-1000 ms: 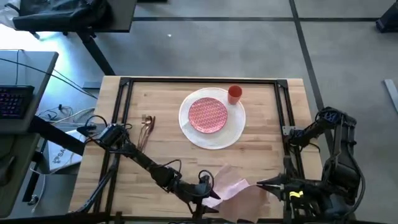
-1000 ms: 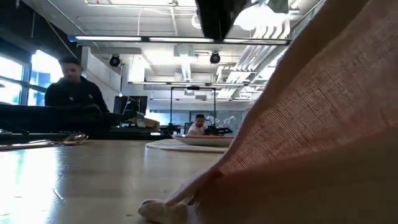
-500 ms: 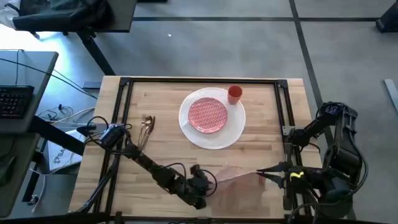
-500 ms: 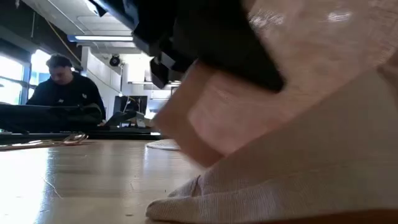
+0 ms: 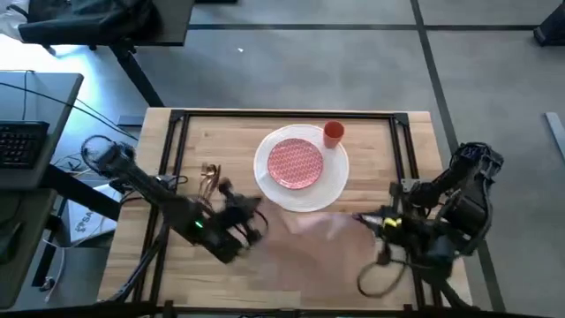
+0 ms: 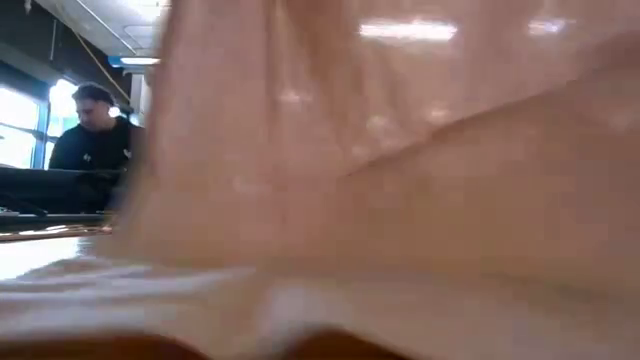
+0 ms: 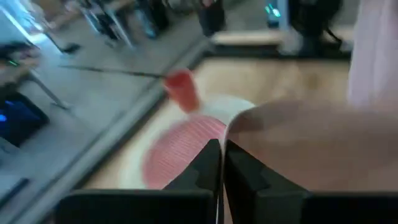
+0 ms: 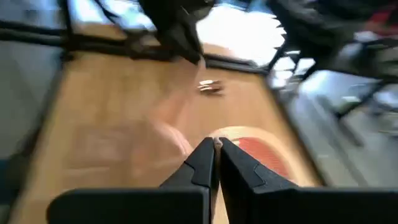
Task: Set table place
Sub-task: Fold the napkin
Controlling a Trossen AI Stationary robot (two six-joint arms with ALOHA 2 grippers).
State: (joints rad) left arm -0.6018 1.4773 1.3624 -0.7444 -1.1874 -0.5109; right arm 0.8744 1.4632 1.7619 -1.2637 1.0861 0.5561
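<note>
The pale pink napkin (image 5: 309, 230) stretches between my two grippers over the middle of the table (image 5: 380, 159), near the plates, and it fills the low view (image 6: 400, 150). My left gripper (image 5: 258, 217) is shut on its left end, my right gripper (image 5: 357, 218) on its right end. The large white plate (image 5: 320, 194) lies at the far middle with the red-patterned plate (image 5: 295, 163) on it. The orange cup (image 5: 333, 132) stands at the white plate's far right rim. Copper cutlery (image 5: 209, 181) lies left of the plates. My left gripper pinches the napkin's left edge (image 7: 222, 148) between its two shut fingers, coming level from the table's left. The cloth (image 7: 298, 143) runs away from the fingers toward the other arm. My right gripper pinches the napkin's right end (image 8: 215, 144) between its shut fingers, coming level from the table's right. The cloth (image 8: 168, 134) spreads out ahead of the fingers; whether its lower edge reaches the table cannot be told.
A black rail frame (image 5: 177, 159) runs around the tabletop. A grey desk with a keyboard (image 5: 22, 141) stands left of the table. A person (image 6: 90, 140) sits beyond the table in the low view. Bare wood lies along the near edge (image 5: 300, 283).
My left gripper has taken hold of the napkin's left end and gone up, toward the table's far edge and left. My right gripper has gone toward the far edge with the right end. The napkin, crumpled near the front edge before, is now lifted and spread out between them.
</note>
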